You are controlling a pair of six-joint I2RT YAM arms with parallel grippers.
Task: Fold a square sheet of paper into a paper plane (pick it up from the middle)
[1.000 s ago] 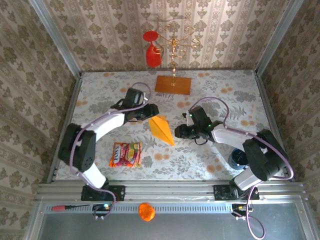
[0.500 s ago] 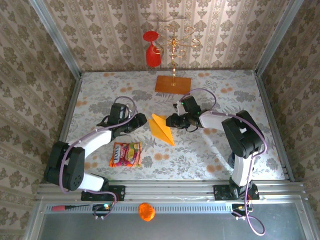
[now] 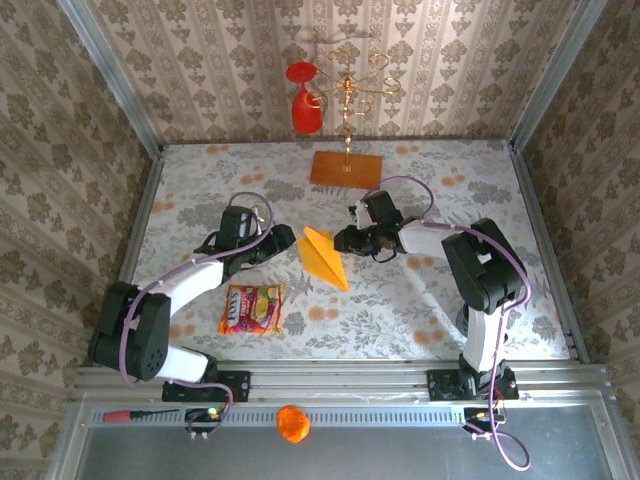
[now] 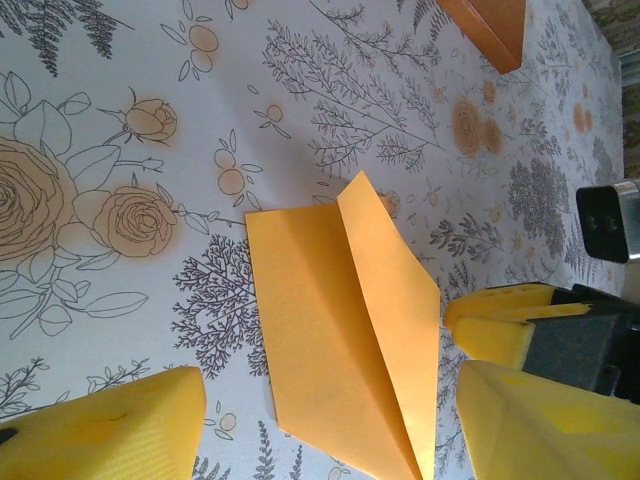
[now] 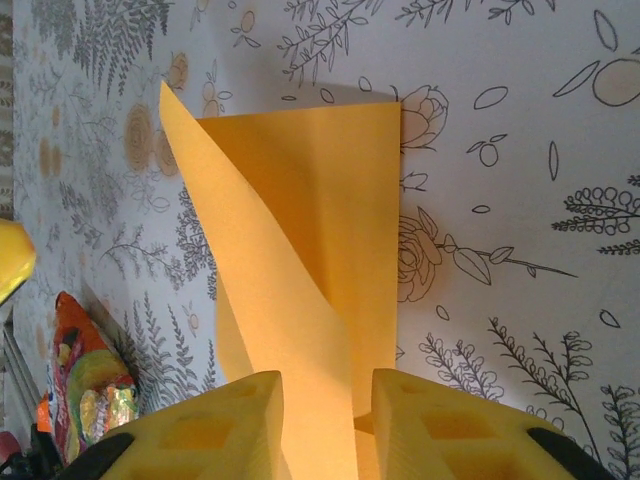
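Right gripper (image 5: 325,425) reaching leftward, fingers (image 5: 440,430) straddling paper plane (image 5: 300,250) flap, grip unclear, left gripper (image 4: 325,425) spread wide

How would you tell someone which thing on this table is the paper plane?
Start at the flowered table and look to its middle: the paper plane lies there. It is a slim yellow-orange dart with one sharp tip and a centre crease, unlike the thicker brownish board behind it or the printed snack packet at front left.
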